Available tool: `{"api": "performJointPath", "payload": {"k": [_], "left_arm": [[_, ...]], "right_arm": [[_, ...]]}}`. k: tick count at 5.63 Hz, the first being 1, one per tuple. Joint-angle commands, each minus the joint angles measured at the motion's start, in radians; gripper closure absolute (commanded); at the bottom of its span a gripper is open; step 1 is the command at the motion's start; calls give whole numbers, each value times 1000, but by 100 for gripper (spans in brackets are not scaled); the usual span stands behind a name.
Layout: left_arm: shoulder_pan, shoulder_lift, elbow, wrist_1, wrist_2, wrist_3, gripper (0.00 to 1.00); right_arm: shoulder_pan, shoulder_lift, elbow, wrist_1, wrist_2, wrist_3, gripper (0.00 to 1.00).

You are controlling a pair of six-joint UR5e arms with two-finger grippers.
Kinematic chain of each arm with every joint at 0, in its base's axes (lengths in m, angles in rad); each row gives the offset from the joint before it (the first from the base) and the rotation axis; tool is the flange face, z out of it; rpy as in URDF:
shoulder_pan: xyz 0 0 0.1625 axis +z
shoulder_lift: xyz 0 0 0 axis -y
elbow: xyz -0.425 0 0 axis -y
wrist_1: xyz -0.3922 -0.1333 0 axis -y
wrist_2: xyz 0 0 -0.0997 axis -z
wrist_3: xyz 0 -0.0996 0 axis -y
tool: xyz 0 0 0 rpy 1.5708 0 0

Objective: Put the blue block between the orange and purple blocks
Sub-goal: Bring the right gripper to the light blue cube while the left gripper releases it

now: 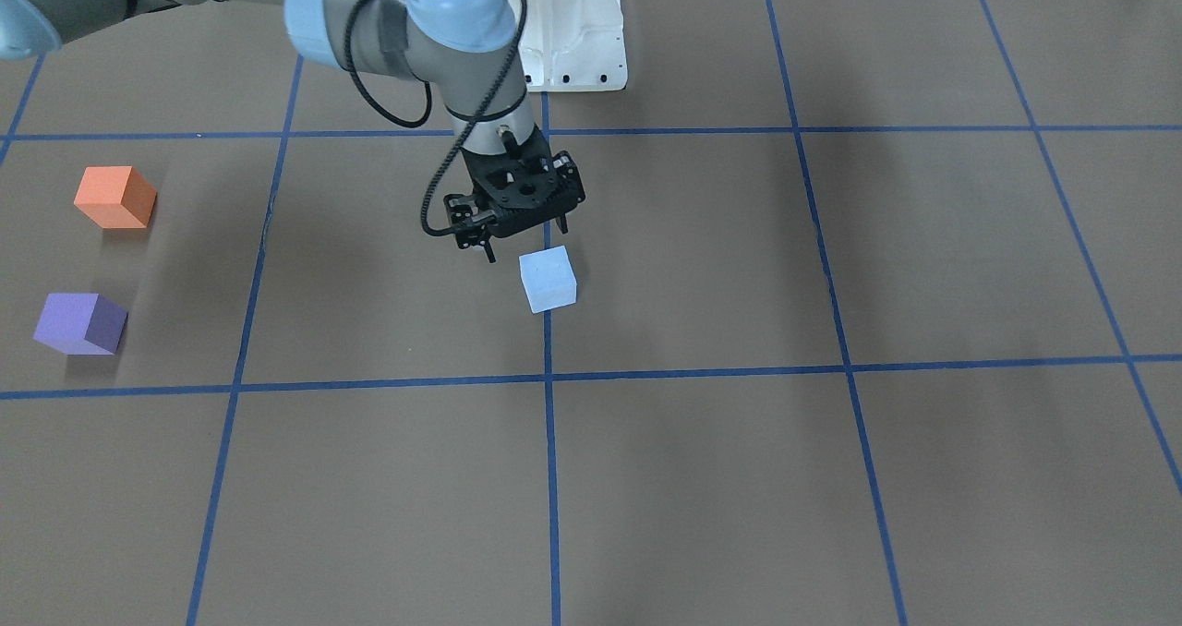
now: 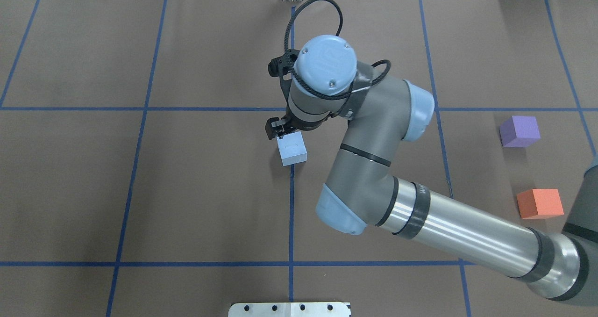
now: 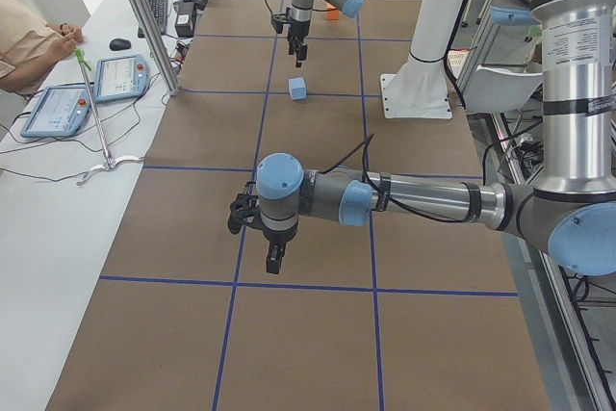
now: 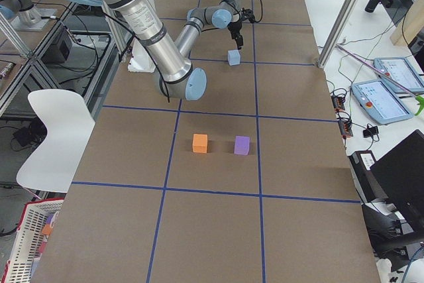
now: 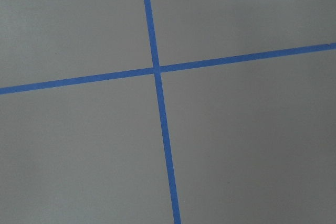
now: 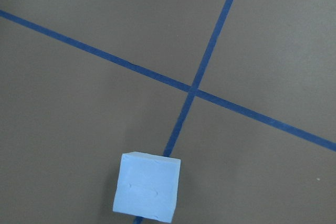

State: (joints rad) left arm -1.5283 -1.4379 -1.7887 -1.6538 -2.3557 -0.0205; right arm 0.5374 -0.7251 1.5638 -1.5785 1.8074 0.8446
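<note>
The pale blue block sits on the brown table at a tape line, near the middle; it also shows in the overhead view and low in the right wrist view. My right gripper hangs open and empty just above it, toward the robot's side, not touching. The orange block and purple block stand side by side with a gap, far off on my right side. My left gripper shows only in the exterior left view; it is high above the table, and I cannot tell its state.
Blue tape lines grid the brown table. The white robot base stands at the table's robot side. My right arm's long forearm stretches over the table near the orange block. Operators' tablets lie beside the table.
</note>
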Motion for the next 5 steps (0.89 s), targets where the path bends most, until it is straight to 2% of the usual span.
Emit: {"api": "performJointPath", "payload": {"k": [1,2,4,5], "left_arm": [[-6,11,-5,-1,-2,1,0],[-7,17,-8,-4,-29,1,0],[-9,17,-8,-4,-30,1,0],[-9,16,-8,-6,-30,1,0]], "right_arm": [[-27,36,-99,6,-39,10,5],[-31,35,-111,6,-39,40,10],[-42,39,-143,14,-40,112,11],[-48,39,-196,91,-40,161,11]]}}
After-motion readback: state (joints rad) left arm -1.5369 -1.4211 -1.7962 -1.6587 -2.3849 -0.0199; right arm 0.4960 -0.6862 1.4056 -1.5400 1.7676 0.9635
